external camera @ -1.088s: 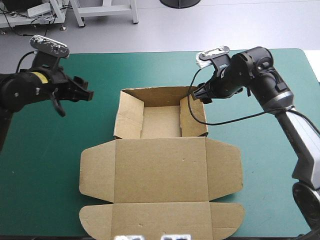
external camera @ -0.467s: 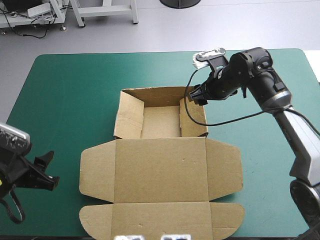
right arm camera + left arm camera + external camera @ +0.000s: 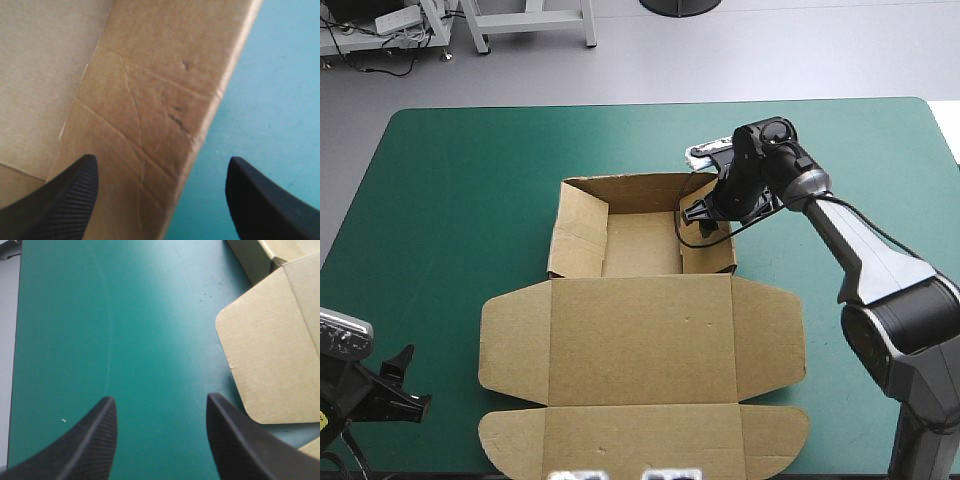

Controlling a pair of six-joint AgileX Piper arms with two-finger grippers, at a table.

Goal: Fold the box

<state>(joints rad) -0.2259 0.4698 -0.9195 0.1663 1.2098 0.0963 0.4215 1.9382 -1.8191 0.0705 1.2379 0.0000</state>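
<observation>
Box (image 3: 640,340) sits mid-table on the teal-green cover (image 3: 460,190), its far half standing up as an open tray and the lid lying flat on the near side. Right gripper (image 3: 706,214) is down at the tray's right wall (image 3: 150,100), black fingers spread wide. That wall runs between them, with one finger (image 3: 55,200) over the tray's inside and the other over bare cover outside. Left gripper (image 3: 410,384) is held well above the table's near left corner, fingers parted too, bare cover between them. The lid's rounded side flap (image 3: 270,360) lies ahead, beyond one finger.
</observation>
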